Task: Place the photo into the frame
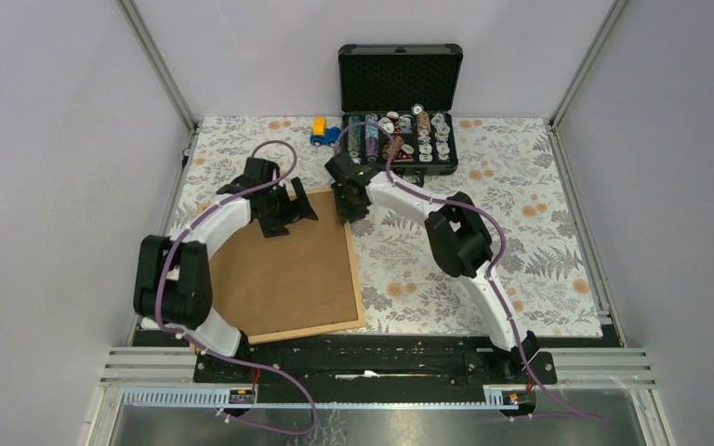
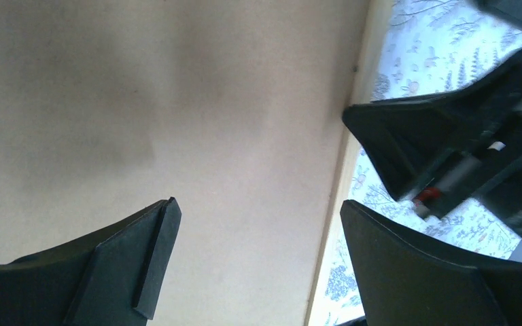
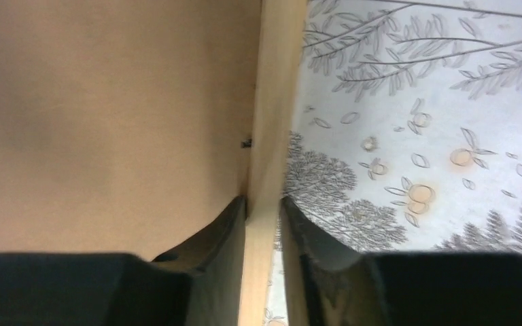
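The frame (image 1: 357,279), thin light wood, lies flat on the left half of the table, filled by the brown hardboard backing sheet (image 1: 284,269). The photo is not visible in any view. My left gripper (image 1: 288,212) hovers open over the backing sheet (image 2: 177,102) near the frame's far edge; its jaws stand wide apart (image 2: 258,210), one over the board and one past the rail (image 2: 343,176). My right gripper (image 1: 351,209) is at the frame's far right corner, shut on the right rail (image 3: 275,102), one finger on each side (image 3: 264,204).
An open black case (image 1: 400,102) with poker chips stands at the back centre. A small blue and yellow toy car (image 1: 320,132) sits left of it. A floral cloth (image 1: 521,204) covers the table. In the left wrist view, the right gripper (image 2: 448,156) is close by.
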